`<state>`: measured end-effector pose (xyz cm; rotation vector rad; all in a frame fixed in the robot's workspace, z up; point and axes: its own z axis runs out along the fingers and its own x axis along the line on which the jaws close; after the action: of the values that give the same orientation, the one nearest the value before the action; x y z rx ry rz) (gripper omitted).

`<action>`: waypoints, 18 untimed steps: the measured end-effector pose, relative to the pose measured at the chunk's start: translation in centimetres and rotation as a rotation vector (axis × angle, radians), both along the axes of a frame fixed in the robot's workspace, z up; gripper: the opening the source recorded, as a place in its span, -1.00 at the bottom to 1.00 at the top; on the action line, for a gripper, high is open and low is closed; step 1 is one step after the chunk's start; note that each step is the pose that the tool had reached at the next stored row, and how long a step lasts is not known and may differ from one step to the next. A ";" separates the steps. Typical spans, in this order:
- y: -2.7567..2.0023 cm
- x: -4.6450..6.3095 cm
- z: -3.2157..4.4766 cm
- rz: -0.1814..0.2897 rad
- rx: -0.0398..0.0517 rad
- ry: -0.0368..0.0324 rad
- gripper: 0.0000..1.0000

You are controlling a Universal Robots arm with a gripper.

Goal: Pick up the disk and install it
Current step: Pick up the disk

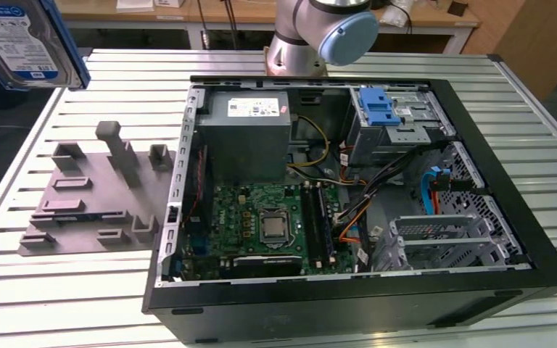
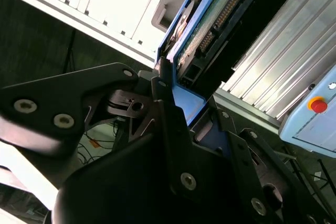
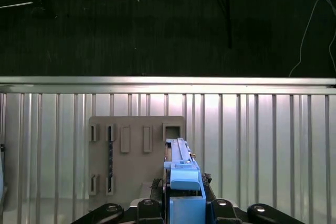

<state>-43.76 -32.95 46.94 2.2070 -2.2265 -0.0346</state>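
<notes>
The disk (image 1: 27,43), a silver-grey drive with a white-and-blue label in a blue carrier, hangs high in the air at the exterior view's far left, above the table's back corner. In the first wrist view the disk (image 3: 181,169) is edge-on, clamped between my black fingers, and my gripper (image 3: 184,195) is shut on it. In the second wrist view the disk's (image 2: 210,30) circuit-board side and connector show, with the gripper (image 2: 181,103) closed on the blue carrier's end.
An open computer case (image 1: 510,239) lies on the slatted metal table (image 1: 66,304), with a metal drive cage (image 1: 394,134) topped by a blue bracket (image 1: 379,112). A grey fixture plate (image 1: 85,196) sits beside the case, directly below the disk (image 3: 131,166). The arm's base (image 1: 307,36) stands behind the case.
</notes>
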 end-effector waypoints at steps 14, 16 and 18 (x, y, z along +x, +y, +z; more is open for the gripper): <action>-0.59 0.1 0.00 0.000 0.0000 0.0000 -0.27; -0.60 0.2 0.00 0.000 0.0000 0.0001 -0.27; -0.59 0.5 0.00 0.000 0.0000 0.0000 -0.27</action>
<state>-43.29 -33.54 46.93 2.2070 -2.2265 -0.0346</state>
